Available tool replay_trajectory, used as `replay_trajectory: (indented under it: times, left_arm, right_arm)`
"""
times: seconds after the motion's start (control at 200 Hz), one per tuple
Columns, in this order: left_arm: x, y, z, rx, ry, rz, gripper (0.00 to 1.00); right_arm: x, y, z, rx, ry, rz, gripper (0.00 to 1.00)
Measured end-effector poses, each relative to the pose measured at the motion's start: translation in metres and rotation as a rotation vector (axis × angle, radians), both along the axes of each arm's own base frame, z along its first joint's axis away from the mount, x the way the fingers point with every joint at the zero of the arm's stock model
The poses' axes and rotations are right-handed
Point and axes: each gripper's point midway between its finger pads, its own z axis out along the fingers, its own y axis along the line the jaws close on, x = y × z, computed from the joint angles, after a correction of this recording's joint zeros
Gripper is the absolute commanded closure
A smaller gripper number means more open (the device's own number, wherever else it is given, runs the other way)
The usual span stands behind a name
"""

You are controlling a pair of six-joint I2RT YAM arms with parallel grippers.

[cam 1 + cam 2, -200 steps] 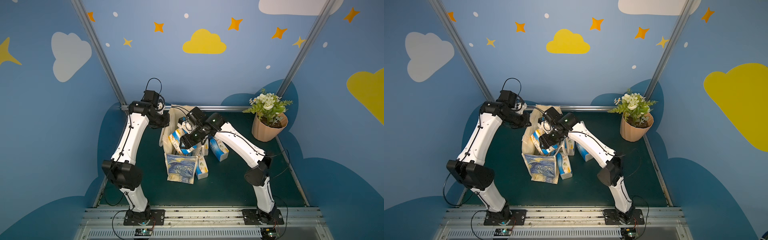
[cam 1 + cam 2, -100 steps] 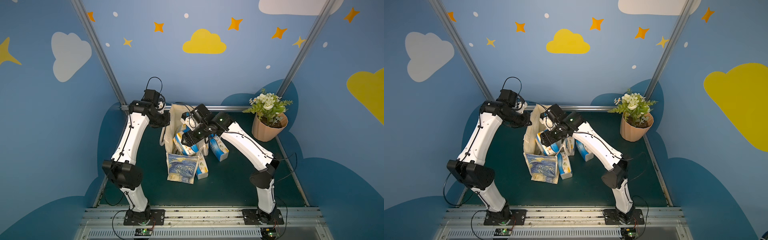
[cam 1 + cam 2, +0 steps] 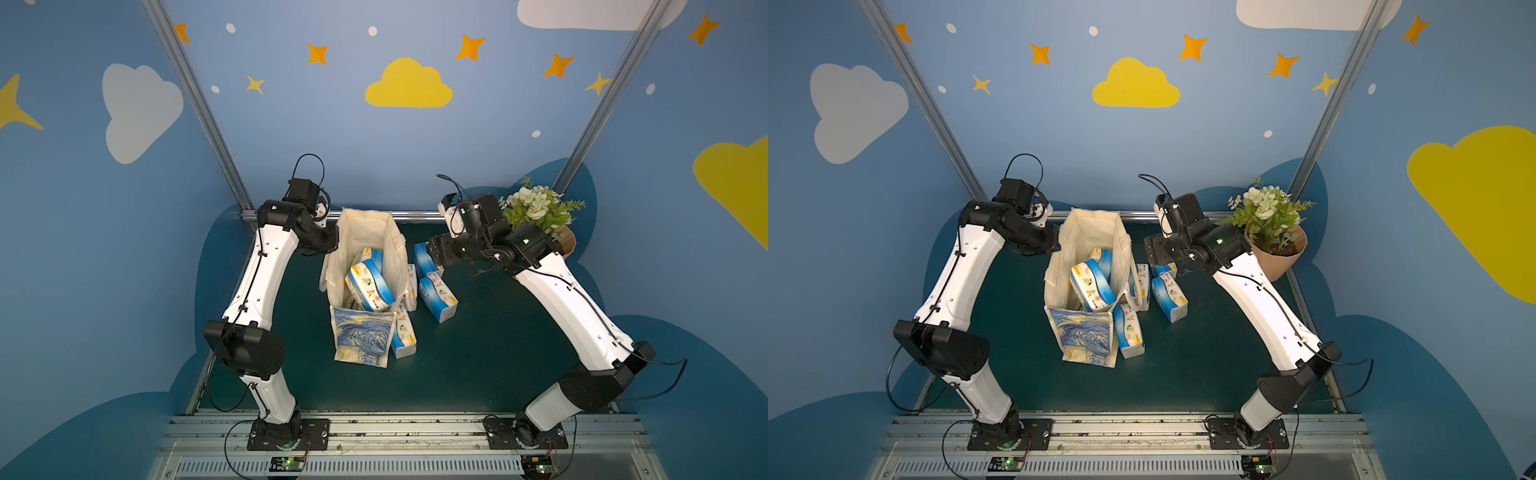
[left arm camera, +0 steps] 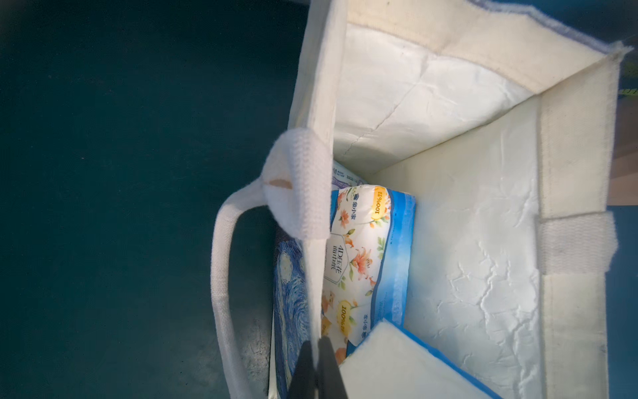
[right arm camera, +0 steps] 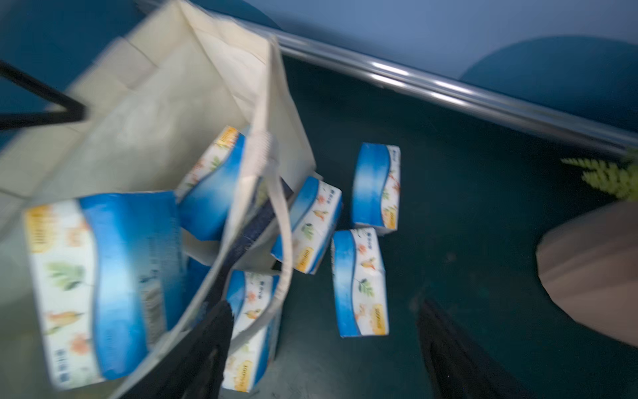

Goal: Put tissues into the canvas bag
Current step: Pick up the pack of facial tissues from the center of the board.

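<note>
My right gripper (image 5: 322, 307) has let go and swung clear, jaws wide apart and empty. Loose tissues (image 5: 360, 283) lie just ahead of it. Beyond them the dropped pack (image 3: 369, 286) sits inside the canvas bag (image 3: 365, 232), so that's one more stowed. Across the bag, my left gripper (image 4: 316, 345) stays pinched on the rim, arm arched over.

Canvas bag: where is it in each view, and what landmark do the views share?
Top view: canvas bag near centre, between the arms.
Top view: the bag left of centre, between the arms.
Left wrist: the bag fills the right half, mouth open.
Right wrist: the bag, blurred, fills the left half.
Shared landmark: blue-and-white tissues inside it.
</note>
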Motion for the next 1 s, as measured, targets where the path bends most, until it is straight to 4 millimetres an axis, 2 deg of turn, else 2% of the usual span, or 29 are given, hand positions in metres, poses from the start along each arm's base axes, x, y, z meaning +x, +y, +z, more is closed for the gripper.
replay_trajectory:
  times: [0.155, 0.23, 0.295, 0.441, 0.626, 0.796, 0.901, 0.997]
  left_arm:
    - [0.000, -0.003, 0.000, 0.000, -0.003, -0.011, 0.96]
    - [0.000, -0.003, 0.000, 0.000, -0.004, -0.012, 0.96]
    - [0.001, -0.002, 0.002, 0.005, -0.008, -0.008, 0.96]
    - [0.005, 0.004, 0.008, 0.036, -0.032, 0.016, 0.96]
    - [0.005, 0.005, 0.008, 0.037, -0.034, 0.027, 0.96]
    - [0.006, 0.001, 0.008, 0.015, -0.029, 0.021, 0.96]
    - [0.005, 0.000, 0.008, 0.009, -0.028, 0.017, 0.96]
    - [0.005, -0.002, 0.008, 0.001, -0.027, 0.013, 0.96]
  right_arm:
    - [-0.013, -0.022, -0.083, -0.146, 0.171, -0.034, 0.14]
    - [-0.023, -0.030, -0.112, -0.191, 0.238, -0.037, 0.13]
    - [-0.029, -0.036, -0.130, -0.220, 0.279, -0.042, 0.13]
    - [-0.031, -0.040, -0.153, -0.251, 0.324, -0.063, 0.12]
    - [-0.014, -0.038, -0.177, -0.270, 0.343, -0.087, 0.10]
    - [0.001, -0.035, -0.209, -0.312, 0.379, -0.095, 0.09]
    - [0.004, -0.036, -0.226, -0.335, 0.409, -0.095, 0.09]
    - [0.006, -0.035, -0.234, -0.336, 0.420, -0.091, 0.09]
